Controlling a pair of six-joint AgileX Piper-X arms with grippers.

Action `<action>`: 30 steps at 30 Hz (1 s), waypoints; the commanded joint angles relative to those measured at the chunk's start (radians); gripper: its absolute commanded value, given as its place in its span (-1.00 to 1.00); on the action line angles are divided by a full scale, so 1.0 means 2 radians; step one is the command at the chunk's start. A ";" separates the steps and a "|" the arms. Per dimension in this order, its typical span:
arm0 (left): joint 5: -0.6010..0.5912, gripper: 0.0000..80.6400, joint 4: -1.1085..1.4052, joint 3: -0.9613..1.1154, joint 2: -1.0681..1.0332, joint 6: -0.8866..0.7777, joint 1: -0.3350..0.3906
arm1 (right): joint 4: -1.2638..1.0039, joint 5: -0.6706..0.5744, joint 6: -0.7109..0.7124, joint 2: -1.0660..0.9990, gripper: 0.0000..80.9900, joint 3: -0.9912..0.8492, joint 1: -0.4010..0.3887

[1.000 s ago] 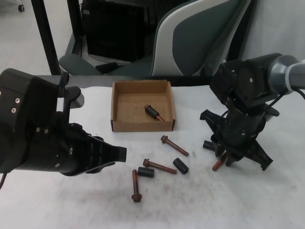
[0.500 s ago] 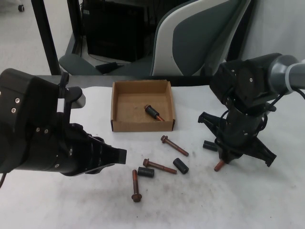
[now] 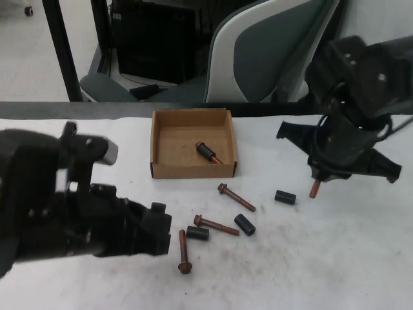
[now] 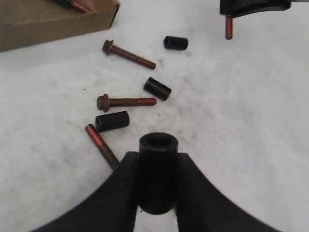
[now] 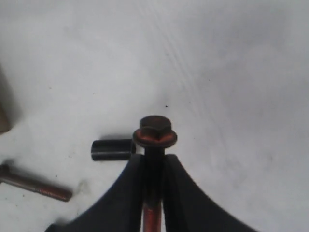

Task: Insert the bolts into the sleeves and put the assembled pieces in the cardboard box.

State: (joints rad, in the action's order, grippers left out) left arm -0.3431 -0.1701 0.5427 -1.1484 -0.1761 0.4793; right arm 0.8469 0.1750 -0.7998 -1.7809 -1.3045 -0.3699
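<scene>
Your wrist views show the grips: the left gripper (image 4: 157,163) clamps a sleeve (image 4: 158,180), and the right gripper (image 5: 153,160) pinches a bolt (image 5: 155,135). From above, you count three loose bolts (image 3: 235,197), three loose sleeves (image 3: 244,224), and one assembled piece (image 3: 206,150) in the cardboard box (image 3: 193,170).

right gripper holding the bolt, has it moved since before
Yes. The right gripper, shut on the rust-coloured metal bolt, went up and rightward in the high view, away from the short black sleeve.
</scene>
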 commanded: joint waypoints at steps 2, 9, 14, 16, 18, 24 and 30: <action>-0.047 -0.98 0.119 -0.055 0.047 -0.003 0.009 | -0.073 -0.006 0.011 0.091 -0.99 0.084 -0.001; -0.142 -0.98 0.210 -0.094 0.075 0.004 0.012 | -0.233 -0.032 0.046 0.274 -0.99 0.248 -0.033; -0.221 -0.98 0.223 -0.108 0.075 0.110 0.025 | -0.340 -0.083 0.116 0.389 -0.99 0.332 -0.075; -0.234 -0.98 0.223 -0.114 0.075 0.147 0.030 | -0.359 -0.096 0.141 0.425 -0.99 0.356 -0.094; -0.234 -0.98 0.221 -0.118 0.075 0.165 0.033 | -0.362 -0.101 0.157 0.447 -0.99 0.371 -0.107; -0.229 -0.98 0.218 -0.118 0.063 0.193 0.033 | -0.389 -0.179 0.251 0.455 -0.99 0.375 -0.155; -0.229 -0.98 0.218 -0.118 0.048 0.192 0.033 | -0.449 -0.188 0.325 0.433 -0.99 0.375 -0.195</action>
State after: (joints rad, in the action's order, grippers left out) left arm -0.7823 0.2411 0.3061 -1.0519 0.1641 0.5401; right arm 0.0505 -0.1806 -0.2204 -0.8920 -0.5521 -0.7323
